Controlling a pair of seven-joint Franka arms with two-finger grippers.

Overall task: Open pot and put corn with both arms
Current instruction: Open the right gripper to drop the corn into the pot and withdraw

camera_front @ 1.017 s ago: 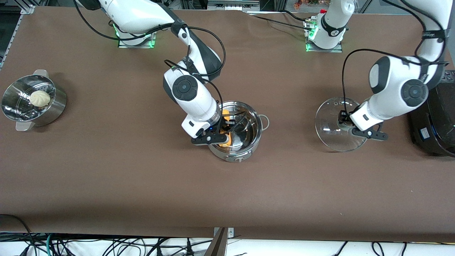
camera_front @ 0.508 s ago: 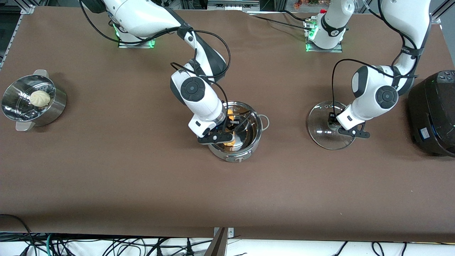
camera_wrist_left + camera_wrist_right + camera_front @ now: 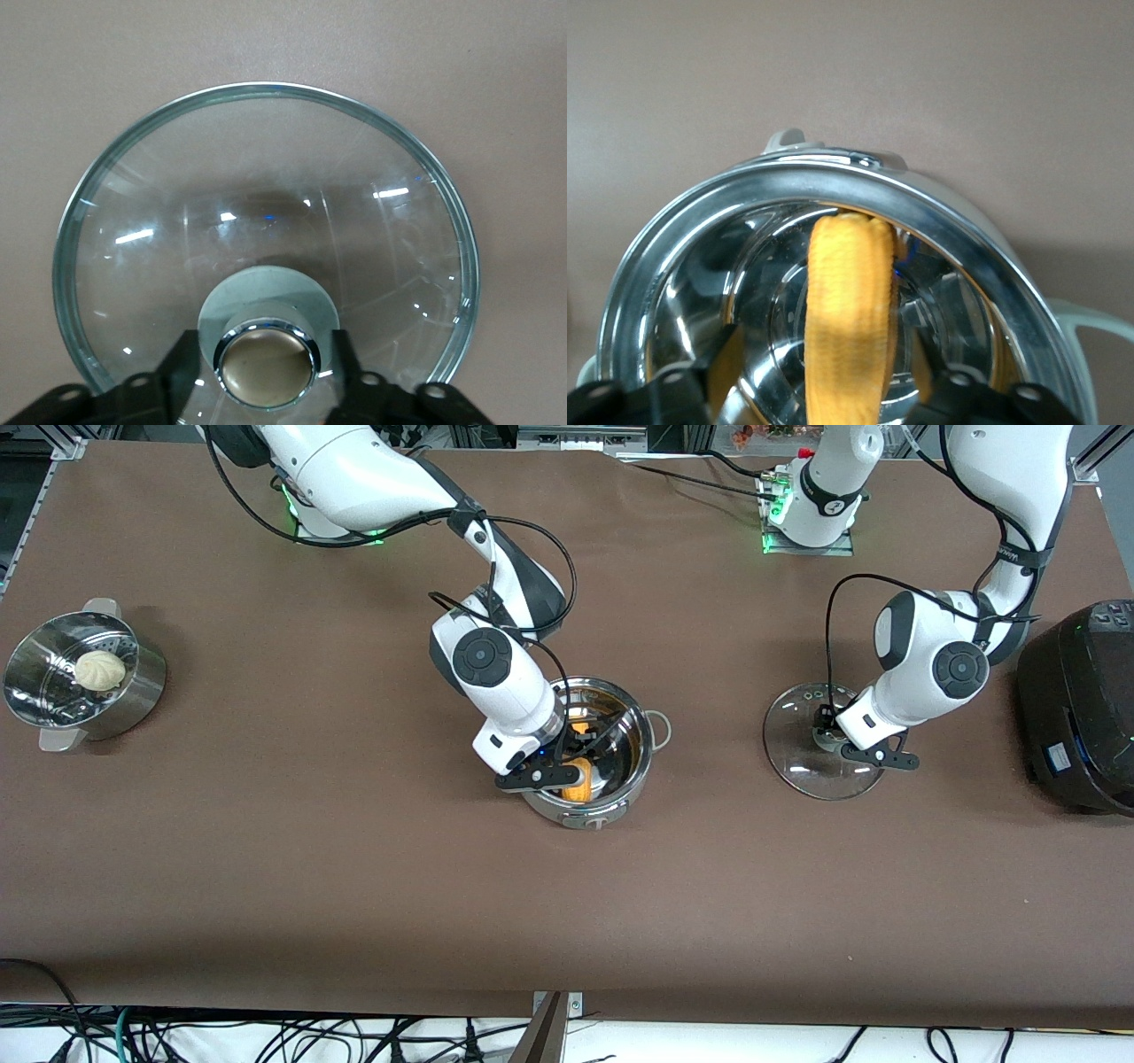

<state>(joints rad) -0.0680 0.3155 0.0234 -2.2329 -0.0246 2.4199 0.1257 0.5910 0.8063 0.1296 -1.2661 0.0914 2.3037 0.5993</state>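
The steel pot [image 3: 640, 755] stands open mid-table. The yellow corn [image 3: 578, 786] lies inside it against the wall nearer the front camera; it also shows in the right wrist view [image 3: 846, 292], inside the pot's rim [image 3: 833, 181]. My right gripper [image 3: 578, 751] reaches into the pot and is open, its fingers [image 3: 726, 354] on either side of the corn with gaps. The glass lid [image 3: 797, 766] rests on the table toward the left arm's end. My left gripper [image 3: 826, 733] is open around the lid's tan knob [image 3: 266, 367], with a small gap on each side.
A perforated steamer bowl [image 3: 133, 691] with a white bun [image 3: 99, 670] stands at the right arm's end. A large black cooker [image 3: 1076, 708] stands at the left arm's end, close to the left arm's elbow.
The left arm brought the lid down from a raised tilt to flat on the table, a little closer to the pot. The right gripper sank deeper into the pot with the corn.
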